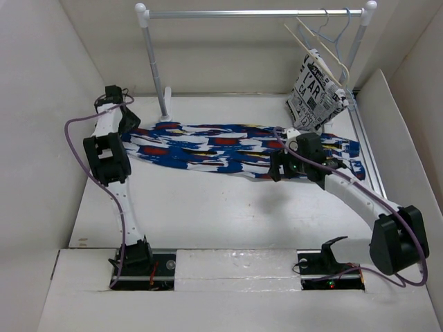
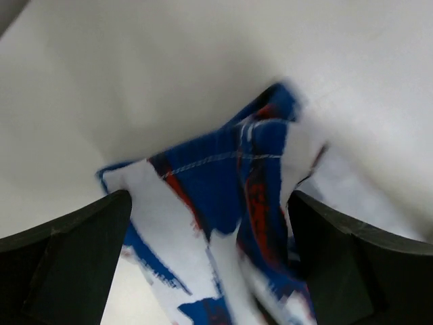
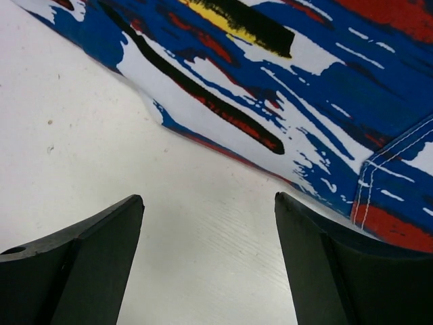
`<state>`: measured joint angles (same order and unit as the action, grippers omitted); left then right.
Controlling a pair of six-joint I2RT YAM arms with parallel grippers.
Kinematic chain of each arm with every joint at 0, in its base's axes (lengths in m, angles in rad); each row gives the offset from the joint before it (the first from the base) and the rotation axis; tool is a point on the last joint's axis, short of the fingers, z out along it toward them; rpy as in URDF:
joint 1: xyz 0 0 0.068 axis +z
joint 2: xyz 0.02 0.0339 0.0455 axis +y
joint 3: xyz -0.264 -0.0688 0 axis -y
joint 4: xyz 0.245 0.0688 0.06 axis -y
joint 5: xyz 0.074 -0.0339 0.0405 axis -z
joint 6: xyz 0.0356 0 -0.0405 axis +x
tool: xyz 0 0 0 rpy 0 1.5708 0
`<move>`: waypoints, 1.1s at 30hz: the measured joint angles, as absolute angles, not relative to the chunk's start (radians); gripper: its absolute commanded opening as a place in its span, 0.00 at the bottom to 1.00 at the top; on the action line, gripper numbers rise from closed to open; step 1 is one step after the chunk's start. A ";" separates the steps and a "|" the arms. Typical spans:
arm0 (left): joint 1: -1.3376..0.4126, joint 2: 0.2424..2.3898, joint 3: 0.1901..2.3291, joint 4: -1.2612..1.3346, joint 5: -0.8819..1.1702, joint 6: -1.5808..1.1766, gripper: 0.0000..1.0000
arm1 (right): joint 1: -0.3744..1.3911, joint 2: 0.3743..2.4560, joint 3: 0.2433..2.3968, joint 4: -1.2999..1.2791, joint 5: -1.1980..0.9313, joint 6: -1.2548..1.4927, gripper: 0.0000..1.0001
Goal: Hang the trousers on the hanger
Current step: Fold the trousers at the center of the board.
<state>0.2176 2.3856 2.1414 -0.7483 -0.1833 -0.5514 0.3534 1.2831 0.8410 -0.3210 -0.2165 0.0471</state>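
The trousers (image 1: 221, 149) lie flat and stretched out left to right across the white table, in blue-and-white print with red, yellow and black streaks. My left gripper (image 1: 127, 126) is at their left end. In the left wrist view it (image 2: 210, 203) is open, with a bunched cloth end (image 2: 216, 176) between its wide-apart fingers. My right gripper (image 1: 280, 167) hovers at the trousers' near edge toward the right. In the right wrist view it (image 3: 210, 203) is open and empty over bare table, with the cloth (image 3: 304, 88) just beyond its tips. The beige hanger (image 1: 315, 43) hangs on the rail at the back right.
A metal rail (image 1: 256, 13) on two white posts spans the back. A light blue wire hanger (image 1: 333, 31) hangs beside the beige one, with a black-and-white newsprint-lettered cloth (image 1: 317, 88) below them. White walls close in the table (image 1: 208, 214) on both sides.
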 measured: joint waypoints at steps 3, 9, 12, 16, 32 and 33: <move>0.218 2.266 1.904 -0.696 -0.234 -0.531 0.97 | 0.373 1.282 0.841 -0.331 -0.203 0.050 0.75; 0.226 1.856 1.460 -0.538 -0.260 -0.572 0.96 | 0.340 1.250 0.813 -0.332 -0.218 0.059 0.04; 0.247 1.721 1.345 -0.474 -0.241 -0.602 0.98 | 0.319 1.243 0.813 -0.332 -0.222 0.058 0.34; 0.293 1.720 1.288 -0.405 -0.213 -0.628 0.99 | 0.324 1.233 0.813 -0.334 -0.235 0.058 0.63; 0.320 1.772 1.355 -0.313 -0.052 -0.606 0.96 | 0.388 1.238 0.812 -0.332 -0.263 0.060 0.69; 0.319 1.781 1.379 -0.316 -0.046 -0.603 0.92 | 0.390 1.247 0.812 -0.331 -0.266 0.060 0.69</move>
<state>0.3191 1.7805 1.3788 -0.3164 -0.0460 -0.6033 0.3901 1.2472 0.8120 -0.3305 -0.2665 0.0601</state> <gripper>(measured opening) 0.971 0.687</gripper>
